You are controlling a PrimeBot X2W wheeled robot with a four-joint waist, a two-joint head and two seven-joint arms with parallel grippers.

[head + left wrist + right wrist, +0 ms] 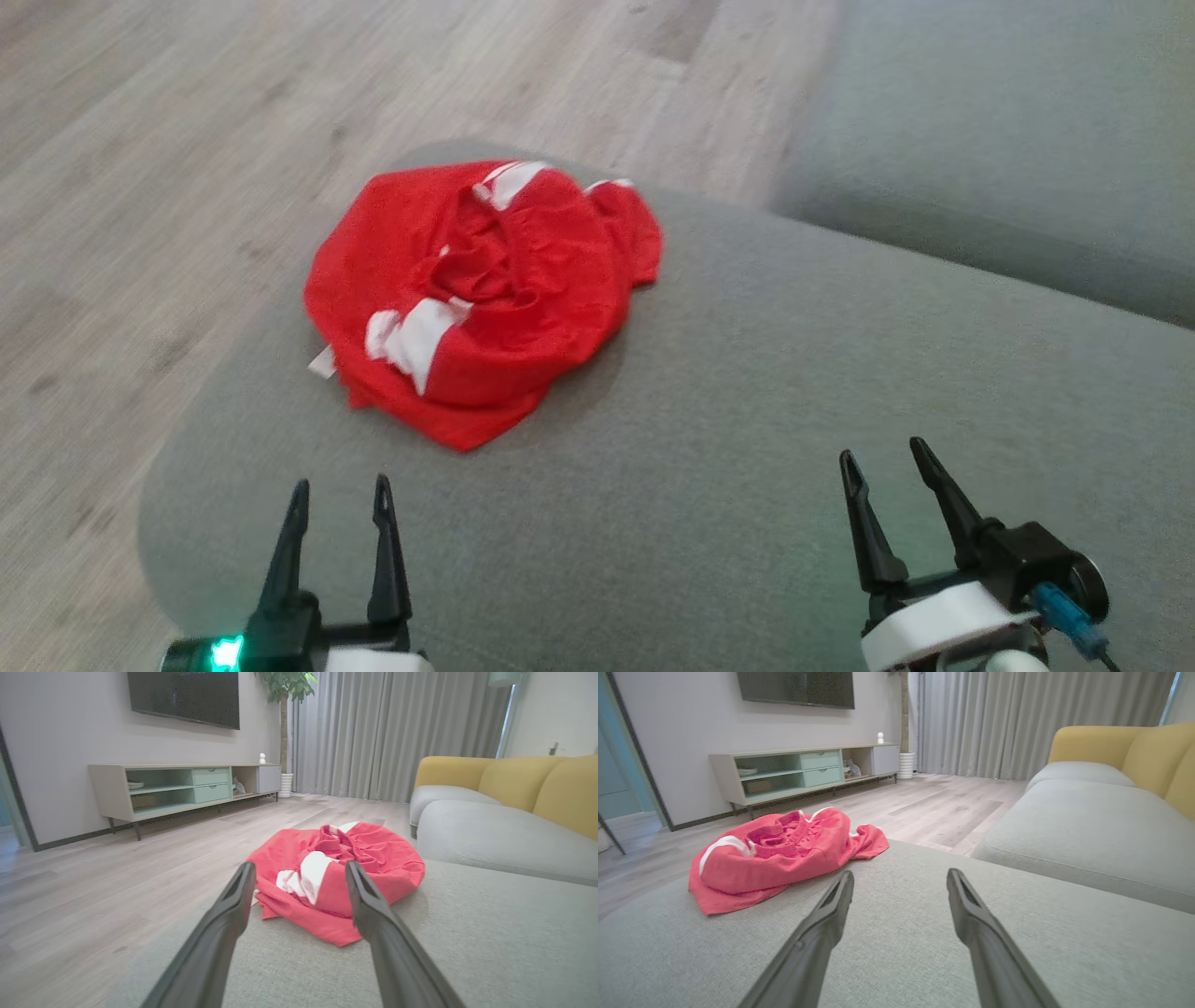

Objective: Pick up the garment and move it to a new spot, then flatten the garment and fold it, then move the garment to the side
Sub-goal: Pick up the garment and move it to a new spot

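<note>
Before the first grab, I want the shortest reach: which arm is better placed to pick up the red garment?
Probably the left. The left gripper, open, points almost straight at the red garment on the grey cushion; the right gripper, also open, sits farther to the side.

The bare cushion (747, 392) leaves a free run from its near edge across to the right, the crumpled garment (476, 299) heaps up at the far left, and the sofa (1008, 140) blocks the far right.

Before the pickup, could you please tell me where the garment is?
In the head view the red garment lies crumpled on the grey cushion, near its far left edge, ahead of the left gripper.
</note>
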